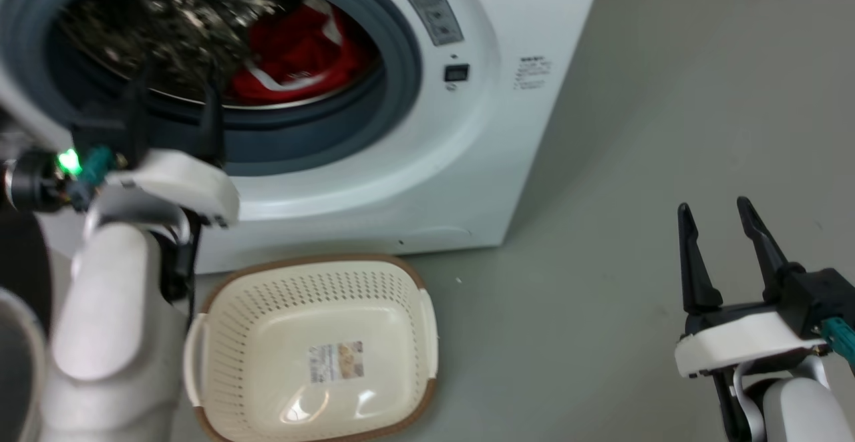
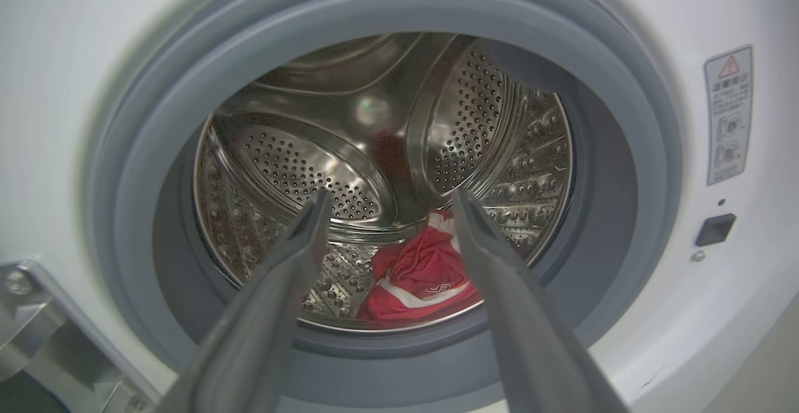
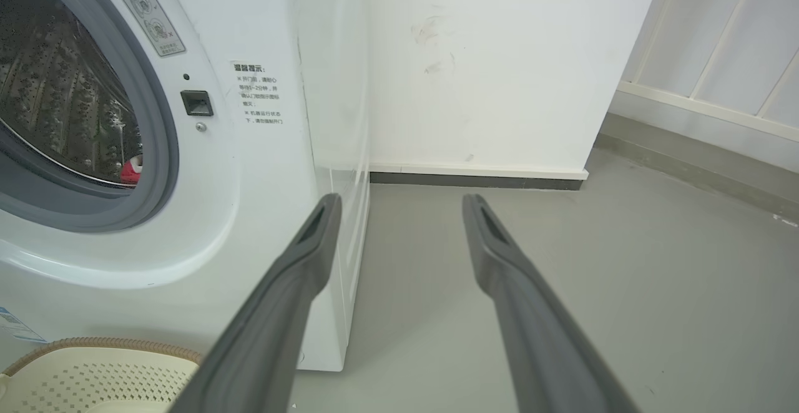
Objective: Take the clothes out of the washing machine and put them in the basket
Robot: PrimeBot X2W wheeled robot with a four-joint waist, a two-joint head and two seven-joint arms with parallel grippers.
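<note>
Hovering my left gripper (image 2: pixel 387 199), spread and empty, at the porthole of the washing machine (image 1: pixel 521 128); the red clothes (image 2: pixel 418 276) are lying low in its drum. Retrieval is just starting: reaching deeper and clenching is probably coming next.

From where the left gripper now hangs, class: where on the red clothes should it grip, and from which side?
Probably the bunched, crumpled top of the clothes, where loose folds stand up. Come straight in through the washing machine porthole, angled down: the heap lies low in the drum, ahead of the open left gripper.
</note>
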